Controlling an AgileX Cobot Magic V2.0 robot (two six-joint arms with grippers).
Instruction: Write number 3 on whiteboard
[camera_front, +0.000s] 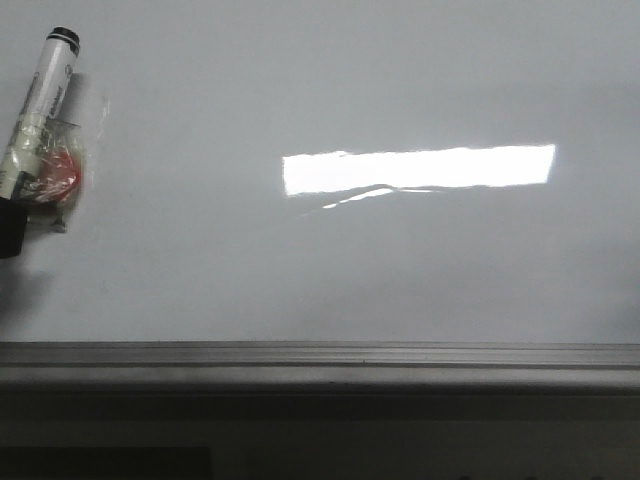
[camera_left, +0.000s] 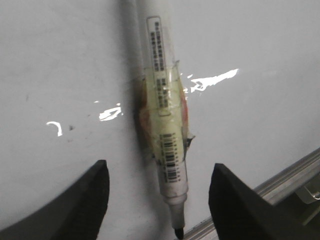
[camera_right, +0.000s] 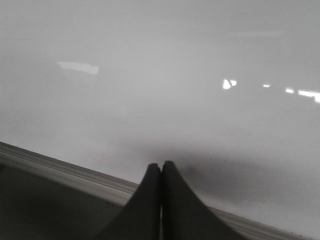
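The whiteboard (camera_front: 400, 260) fills the front view, with a bright rectangular reflection (camera_front: 420, 167) on it. The number 3 is not in view. A white marker (camera_front: 40, 100) wrapped in yellowish tape, with a red lump (camera_front: 62, 170) taped to it, lies at the board's far left. In the left wrist view the marker (camera_left: 165, 115) lies on the board (camera_left: 60, 60), its bare black tip (camera_left: 178, 232) close to the edge strip. My left gripper (camera_left: 160, 164) is open, with a finger on either side of the marker and apart from it. My right gripper (camera_right: 161, 162) is shut and empty over the board (camera_right: 175, 75).
The grey ridged edge strip (camera_front: 320, 355) runs along the board's near side; it also shows in the left wrist view (camera_left: 290, 172) and the right wrist view (camera_right: 60, 167). A dark shape (camera_front: 10, 228) covers the marker's lower end at the left edge of the front view.
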